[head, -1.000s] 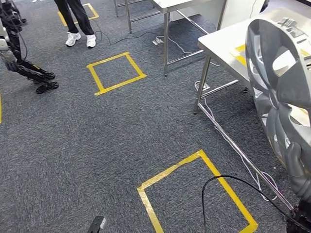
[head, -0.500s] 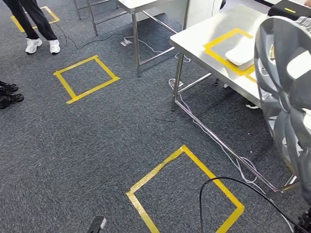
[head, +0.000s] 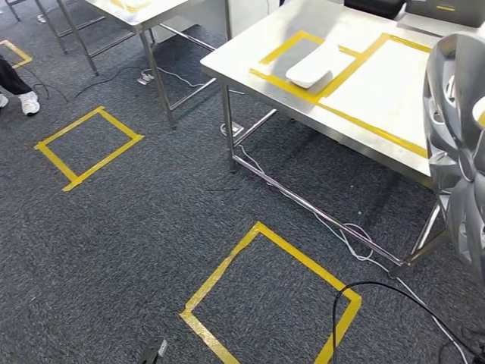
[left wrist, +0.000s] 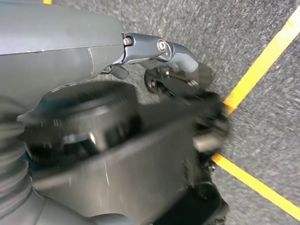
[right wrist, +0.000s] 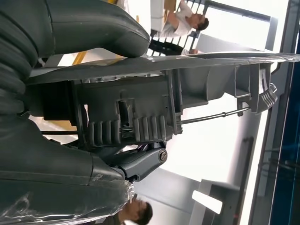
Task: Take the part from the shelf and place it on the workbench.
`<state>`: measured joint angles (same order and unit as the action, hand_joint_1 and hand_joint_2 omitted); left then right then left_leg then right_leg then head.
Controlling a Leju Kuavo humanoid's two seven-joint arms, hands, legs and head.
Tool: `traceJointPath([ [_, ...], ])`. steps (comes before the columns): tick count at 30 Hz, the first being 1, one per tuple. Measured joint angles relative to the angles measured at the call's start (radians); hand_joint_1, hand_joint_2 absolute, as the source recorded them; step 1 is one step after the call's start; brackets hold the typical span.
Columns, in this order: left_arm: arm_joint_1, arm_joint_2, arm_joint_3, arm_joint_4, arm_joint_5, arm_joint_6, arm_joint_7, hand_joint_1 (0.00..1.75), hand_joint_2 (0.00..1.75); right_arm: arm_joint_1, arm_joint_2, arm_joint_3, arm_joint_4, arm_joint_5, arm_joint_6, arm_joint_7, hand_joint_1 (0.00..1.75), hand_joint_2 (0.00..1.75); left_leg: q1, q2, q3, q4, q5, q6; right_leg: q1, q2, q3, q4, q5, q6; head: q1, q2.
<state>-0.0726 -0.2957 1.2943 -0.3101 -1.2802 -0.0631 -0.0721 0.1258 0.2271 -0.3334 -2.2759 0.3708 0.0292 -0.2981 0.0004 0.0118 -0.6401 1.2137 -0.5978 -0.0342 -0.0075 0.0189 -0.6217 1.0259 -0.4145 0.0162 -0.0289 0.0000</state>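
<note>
**Desk:** Head view, item by item?

**Operator:** Part (head: 458,152): silver spoked cover, carried upright at the right edge, just beside the near right end of the workbench (head: 297,95). On the bench: yellow tape outlines and a white tray (head: 308,67) near the front edge. Floor: grey carpet, a taped square (head: 269,296) near me, a black cable (head: 400,292) on the right.

**Desk:** Left wrist?

**Operator:** Left hand (left wrist: 169,61): hanging over the carpet and tape. Fingers curled, nothing seen in them. The picture is blurred, so I cannot tell for sure.

**Desk:** Right wrist?

**Operator:** Right hand (right wrist: 116,108): thumb and fingers clamped on the part's ribbed rear rim. That grip is hidden from the head camera; the bench layout is hidden from the wrist. A person (right wrist: 180,21) stands beyond.

**Desk:** Step?

**Operator:** I judge it the carry, nearly there. Next I'd square up to the bench, then lower the part flat inside a taped outline.
</note>
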Motion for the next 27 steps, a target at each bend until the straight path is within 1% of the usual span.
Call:
traceJointPath([
  [1, 0.003, 0.001, 0.0, 0.0, 0.0, 0.0, 0.0, 0.0, 1.75, 0.0, 0.001, -0.002, 0.001, -0.002, 0.002, 0.0, 1.75, 1.75, 0.0, -0.006, -0.033, 0.054, -0.014, 0.0, 0.0, 0.015, 0.0, 0.0, 0.0, -0.001, -0.001, 0.0],
  [2, 0.005, 0.002, 0.0, 0.0, 0.0, 0.001, 0.0, 0.0, 1.75, 0.0, 0.002, -0.005, 0.002, -0.003, 0.003, 0.001, 1.75, 1.75, 0.0, -0.008, -0.052, 0.077, -0.006, 0.001, -0.001, 0.031, 0.0, 0.0, 0.0, -0.001, -0.001, 0.0],
  [3, 0.006, 0.002, 0.0, 0.0, 0.001, 0.001, -0.003, 0.0, 1.75, 0.0, 0.004, -0.01, 0.004, -0.005, 0.005, 0.002, 1.75, 1.75, 0.0, -0.01, -0.052, 0.062, 0.021, 0.002, -0.002, 0.047, 0.0, 0.0, 0.001, 0.0, -0.001, 0.0],
  [4, 0.005, 0.003, 0.0, 0.0, 0.004, 0.002, -0.008, 0.0, 1.75, 0.0, 0.005, -0.016, 0.007, -0.007, 0.006, 0.003, 1.75, 1.75, 0.002, -0.017, -0.034, 0.012, 0.062, 0.003, -0.003, 0.063, 0.001, 0.001, 0.001, 0.002, -0.001, 0.0],
  [5, 0.004, 0.003, 0.0, 0.0, 0.008, 0.001, -0.014, 0.0, 1.75, -0.001, 0.007, -0.022, 0.009, -0.011, 0.007, 0.006, 1.75, 1.75, 0.005, -0.039, -0.006, -0.056, 0.103, 0.003, -0.005, 0.077, 0.001, 0.001, 0.002, 0.005, -0.001, 0.0],
  [6, 0.002, 0.003, 0.001, 0.0, 0.013, 0.001, -0.021, 0.0, 1.75, -0.002, 0.008, -0.029, 0.012, -0.015, 0.008, 0.009, 1.75, 1.75, 0.011, -0.067, 0.022, -0.121, 0.13, 0.003, -0.004, 0.09, -0.002, 0.005, 0.002, 0.01, -0.001, 0.0],
  [7, 0.001, 0.003, 0.001, 0.0, 0.018, 0.0, -0.026, 0.0, 1.75, -0.004, 0.008, -0.036, 0.014, -0.02, 0.01, 0.012, 1.75, 1.75, 0.015, -0.091, 0.041, -0.166, 0.144, 0.005, -0.004, 0.102, -0.007, 0.007, 0.002, 0.015, 0.0, 0.0],
  [8, 0.001, 0.003, 0.002, 0.0, 0.021, 0.0, -0.029, 0.0, 1.75, -0.005, 0.009, -0.043, 0.016, -0.026, 0.01, 0.015, 1.75, 1.75, 0.017, -0.107, 0.05, -0.188, 0.145, 0.008, -0.005, 0.114, -0.012, 0.007, 0.004, 0.021, 0.0, 0.0],
  [9, 0.001, 0.003, 0.002, 0.0, 0.022, 0.0, -0.031, 0.0, 1.75, -0.005, 0.009, -0.05, 0.018, -0.031, 0.012, 0.017, 1.75, 1.75, 0.016, -0.105, 0.053, -0.195, 0.143, 0.014, -0.006, 0.127, -0.017, 0.007, 0.006, 0.028, 0.0, 0.0],
  [10, 0.001, 0.003, 0.002, 0.0, 0.022, 0.0, -0.031, 0.0, 1.75, -0.004, 0.01, -0.059, 0.02, -0.036, 0.013, 0.018, 1.75, 1.75, 0.016, -0.09, 0.053, -0.194, 0.144, 0.021, -0.009, 0.137, -0.021, 0.003, 0.009, 0.034, -0.001, 0.0],
  [11, 0.001, 0.003, 0.002, 0.0, 0.021, 0.0, -0.032, 0.0, 1.75, -0.003, 0.01, -0.067, 0.021, -0.04, 0.014, 0.019, 1.75, 1.75, 0.016, -0.078, 0.054, -0.196, 0.146, 0.028, -0.008, 0.127, -0.025, 0.006, 0.007, 0.039, 0.0, 0.0],
  [12, 0.0, 0.003, 0.002, 0.0, 0.021, 0.0, -0.032, 0.0, 1.75, -0.003, 0.011, -0.075, 0.023, -0.043, 0.014, 0.019, 1.75, 1.75, 0.016, -0.064, 0.055, -0.198, 0.147, 0.035, -0.006, 0.102, -0.036, 0.025, -0.006, 0.044, 0.005, 0.0],
  [13, -0.001, 0.002, 0.002, 0.0, 0.021, 0.0, -0.033, 0.0, 1.75, -0.004, 0.011, -0.08, 0.024, -0.045, 0.015, 0.02, 1.75, 1.75, 0.016, -0.05, 0.056, -0.199, 0.147, 0.041, -0.003, 0.067, -0.055, 0.066, -0.03, 0.047, 0.01, 0.0],
  [14, 0.0, 0.003, 0.002, 0.0, 0.021, 0.0, -0.033, 0.0, 1.75, -0.005, 0.012, -0.083, 0.026, -0.047, 0.015, 0.02, 1.75, 1.75, 0.014, -0.036, 0.057, -0.199, 0.146, 0.046, -0.001, 0.028, -0.083, 0.127, -0.063, 0.05, 0.015, 0.0],
  [15, 0.002, 0.003, 0.002, 0.0, 0.021, 0.001, -0.033, 0.0, 1.75, -0.007, 0.012, -0.085, 0.028, -0.049, 0.015, 0.019, 1.75, 1.75, 0.011, -0.021, 0.058, -0.199, 0.144, 0.048, -0.002, 0.004, -0.115, 0.197, -0.097, 0.053, 0.017, 0.0],
  [16, 0.004, 0.004, 0.002, 0.0, 0.021, 0.001, -0.033, 0.0, 1.75, -0.007, 0.012, -0.089, 0.03, -0.05, 0.015, 0.019, 1.75, 1.75, 0.01, -0.005, 0.059, -0.199, 0.143, 0.049, -0.003, -0.007, -0.142, 0.255, -0.12, 0.055, 0.017, 0.0],
  [17, 0.005, 0.005, 0.003, 0.0, 0.019, 0.002, -0.033, 0.0, 1.75, -0.006, 0.013, -0.093, 0.033, -0.051, 0.016, 0.019, 1.75, 1.75, 0.009, 0.009, 0.06, -0.199, 0.141, 0.049, -0.004, -0.012, -0.154, 0.284, -0.125, 0.055, 0.017, 0.0],
  [18, 0.005, 0.005, 0.003, 0.0, 0.017, 0.002, -0.033, 0.0, 1.75, -0.006, 0.014, -0.097, 0.035, -0.052, 0.016, 0.019, 1.75, 1.75, 0.009, 0.023, 0.062, -0.198, 0.139, 0.048, -0.005, -0.016, -0.145, 0.271, -0.111, 0.055, 0.017, 0.0],
  [19, 0.004, 0.005, 0.002, 0.0, 0.015, 0.002, -0.032, 0.0, 1.75, -0.006, 0.014, -0.101, 0.036, -0.053, 0.017, 0.019, 1.75, 1.75, 0.009, 0.036, 0.065, -0.198, 0.137, 0.045, -0.005, -0.024, -0.114, 0.219, -0.083, 0.055, 0.017, 0.0],
  [20, 0.003, 0.005, 0.002, 0.0, 0.013, 0.002, -0.032, 0.0, 1.75, -0.006, 0.015, -0.103, 0.037, -0.053, 0.018, 0.019, 1.75, 1.75, 0.008, 0.048, 0.07, -0.198, 0.133, 0.041, -0.004, -0.043, -0.072, 0.147, -0.053, 0.055, 0.017, 0.0],
  [21, 0.003, 0.005, 0.002, 0.0, 0.012, 0.003, -0.031, 0.0, 1.75, -0.006, 0.016, -0.105, 0.037, -0.054, 0.019, 0.018, 1.75, 1.75, 0.005, 0.058, 0.075, -0.199, 0.13, 0.036, -0.003, -0.067, -0.034, 0.083, -0.03, 0.052, 0.017, 0.0],
  [22, 0.002, 0.006, 0.002, 0.0, 0.011, 0.003, -0.03, 0.0, 1.75, -0.007, 0.017, -0.107, 0.038, -0.055, 0.02, 0.018, 1.75, 1.75, 0.002, 0.067, 0.08, -0.199, 0.127, 0.031, -0.001, -0.086, -0.007, 0.038, -0.017, 0.048, 0.016, 0.0],
  [23, 0.002, 0.006, 0.002, 0.0, 0.011, 0.004, -0.03, 0.0, 1.75, -0.008, 0.018, -0.108, 0.038, -0.055, 0.02, 0.017, 1.75, 1.75, -0.002, 0.076, 0.083, -0.2, 0.125, 0.026, 0.0, -0.096, 0.003, 0.019, -0.014, 0.042, 0.016, 0.0],
  [24, 0.002, 0.007, 0.002, 0.0, 0.011, 0.005, -0.03, 0.0, 1.75, -0.008, 0.019, -0.11, 0.039, -0.056, 0.021, 0.017, 1.75, 1.75, -0.004, 0.085, 0.086, -0.202, 0.124, 0.022, 0.002, -0.091, 0.002, 0.018, -0.014, 0.035, 0.015, 0.0],
  [25, 0.002, 0.007, 0.001, 0.0, 0.011, 0.006, -0.029, 0.0, 1.75, -0.007, 0.02, -0.113, 0.039, -0.058, 0.021, 0.016, 1.75, 1.75, -0.003, 0.096, 0.089, -0.204, 0.123, 0.016, 0.002, -0.078, -0.001, 0.016, -0.012, 0.028, 0.015, 0.0],
  [26, 0.001, 0.006, 0.001, 0.0, 0.011, 0.007, -0.028, 0.0, 1.75, -0.005, 0.021, -0.116, 0.038, -0.059, 0.021, 0.015, 1.75, 1.75, -0.002, 0.096, 0.092, -0.204, 0.12, 0.01, 0.001, -0.065, -0.002, 0.013, -0.01, 0.022, 0.015, 0.0],
  [27, -0.001, 0.006, 0.001, 0.0, 0.012, 0.007, -0.027, 0.0, 1.75, -0.004, 0.022, -0.119, 0.037, -0.062, 0.02, 0.014, 1.75, 1.75, 0.0, 0.083, 0.089, -0.195, 0.11, 0.005, -0.001, -0.053, -0.001, 0.009, -0.008, 0.016, 0.014, 0.0],
])
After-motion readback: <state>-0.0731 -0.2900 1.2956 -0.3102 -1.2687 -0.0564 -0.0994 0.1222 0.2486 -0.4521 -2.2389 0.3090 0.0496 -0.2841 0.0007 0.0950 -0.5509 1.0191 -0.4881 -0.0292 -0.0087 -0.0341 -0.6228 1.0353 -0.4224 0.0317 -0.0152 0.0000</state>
